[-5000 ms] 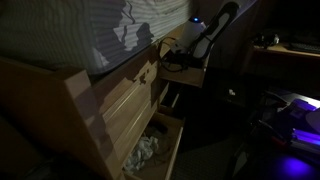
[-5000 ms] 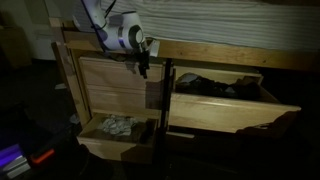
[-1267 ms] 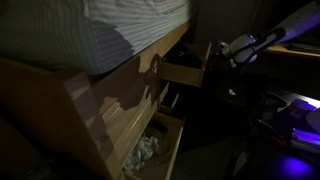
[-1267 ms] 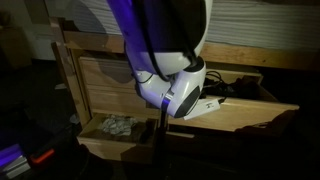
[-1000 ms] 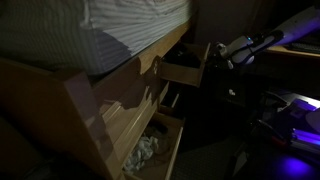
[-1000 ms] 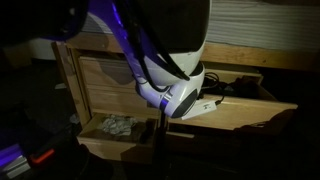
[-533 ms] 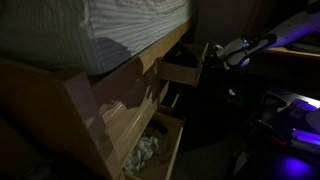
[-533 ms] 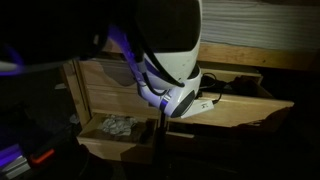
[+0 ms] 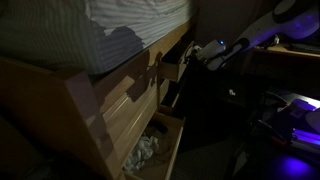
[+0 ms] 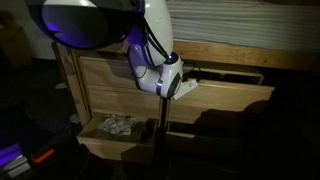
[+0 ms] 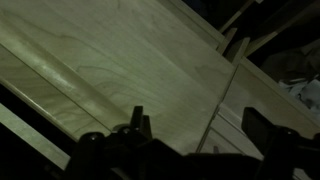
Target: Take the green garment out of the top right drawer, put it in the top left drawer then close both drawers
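Observation:
The top right drawer point(image 10: 232, 95) of pale wood stands only slightly out of the chest, also seen from the side in an exterior view point(image 9: 174, 66). My gripper point(image 10: 183, 88) is against the left end of its front, reaching in from the right in an exterior view point(image 9: 202, 52). In the wrist view the dark fingers point(image 11: 136, 126) stand wide apart over pale wood, so the gripper point(image 11: 200, 140) is open and holds nothing. The top left drawer point(image 10: 112, 75) is shut flush. The green garment is hidden.
A lower drawer point(image 10: 92, 140) hangs open at the bottom left with a pale crumpled cloth point(image 10: 120, 126) in it, the cloth also in an exterior view point(image 9: 147, 150). A striped bed cover point(image 9: 90, 30) overhangs the chest. A blue-lit device point(image 9: 295, 110) sits on the floor.
The top right drawer has slid in toward the chest, with my open gripper moving in against its front. The arm has swung down and right in the front exterior view.

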You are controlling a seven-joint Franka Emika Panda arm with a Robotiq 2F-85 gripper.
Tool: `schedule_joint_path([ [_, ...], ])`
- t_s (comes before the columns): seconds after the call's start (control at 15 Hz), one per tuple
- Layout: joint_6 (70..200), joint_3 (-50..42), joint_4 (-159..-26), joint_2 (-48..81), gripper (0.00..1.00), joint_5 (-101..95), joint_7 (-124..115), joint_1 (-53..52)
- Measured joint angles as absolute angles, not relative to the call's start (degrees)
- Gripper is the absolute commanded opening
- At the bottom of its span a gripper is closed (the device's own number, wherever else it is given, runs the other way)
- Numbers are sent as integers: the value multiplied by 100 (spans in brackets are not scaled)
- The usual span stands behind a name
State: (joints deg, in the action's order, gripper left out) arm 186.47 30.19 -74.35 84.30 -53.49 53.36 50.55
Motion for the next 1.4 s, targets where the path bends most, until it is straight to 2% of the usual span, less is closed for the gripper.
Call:
schedule_joint_path([
  [0.67, 18585, 3025, -7458, 8429, 100, -5391, 5334, 5275],
  [0.93, 17755, 3459, -7733, 8239, 100, -5413, 5515, 5595],
  [1.2, 16460, 4301, -8362, 7788, 100, -5316, 5889, 6304],
  [1.4, 16558, 4129, -8415, 7618, 100, -4757, 6125, 6194],
])
